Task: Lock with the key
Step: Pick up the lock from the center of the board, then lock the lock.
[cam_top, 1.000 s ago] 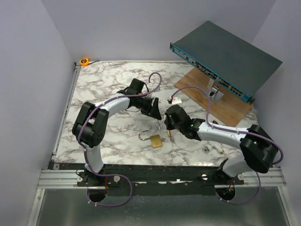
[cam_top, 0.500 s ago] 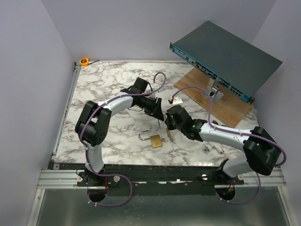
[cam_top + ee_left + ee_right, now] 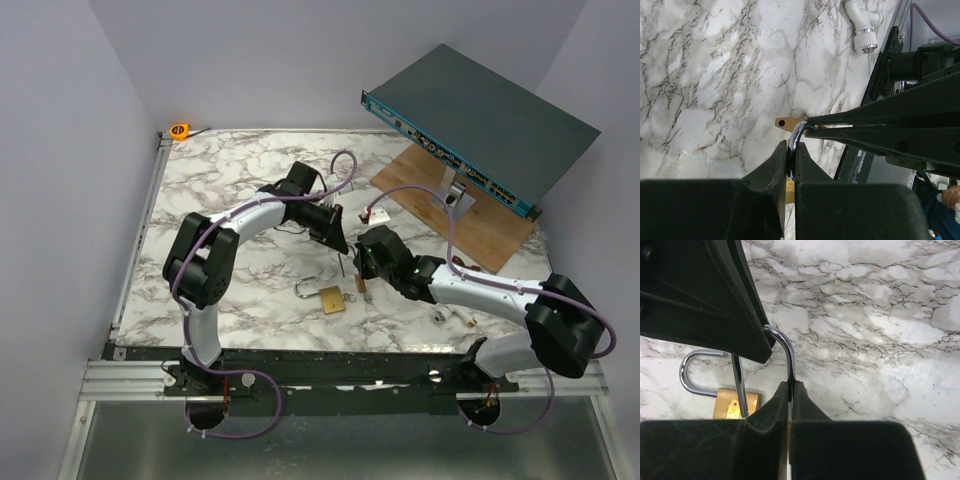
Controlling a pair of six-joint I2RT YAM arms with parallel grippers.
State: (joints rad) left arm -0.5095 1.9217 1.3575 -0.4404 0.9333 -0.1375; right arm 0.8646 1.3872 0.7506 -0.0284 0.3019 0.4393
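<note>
A brass padlock (image 3: 331, 300) lies on the marble table (image 3: 230, 180) with its chrome shackle (image 3: 694, 371) swung open. Just behind it my two grippers meet above the table. The right gripper (image 3: 790, 385) is shut on one end of a curved chrome hook (image 3: 782, 342). The left gripper (image 3: 791, 145) is shut on the same hook (image 3: 797, 134), and its fingers (image 3: 730, 305) cover its bend. The hook's other end (image 3: 740, 385) hangs below them. A small brass piece (image 3: 362, 287) with a hole (image 3: 783, 122) sits under the right gripper (image 3: 362, 272). I cannot tell whether it is the key.
A blue-grey rack unit (image 3: 480, 110) leans on a wooden board (image 3: 490, 225) at the back right. The right gripper's white camera is near the board. An orange tape measure (image 3: 180, 130) sits in the far left corner. Small metal bits (image 3: 438, 316) lie right of the padlock.
The left gripper has moved right to meet the right gripper and has closed on the chrome hook. The right gripper stayed shut and barely shifted.
</note>
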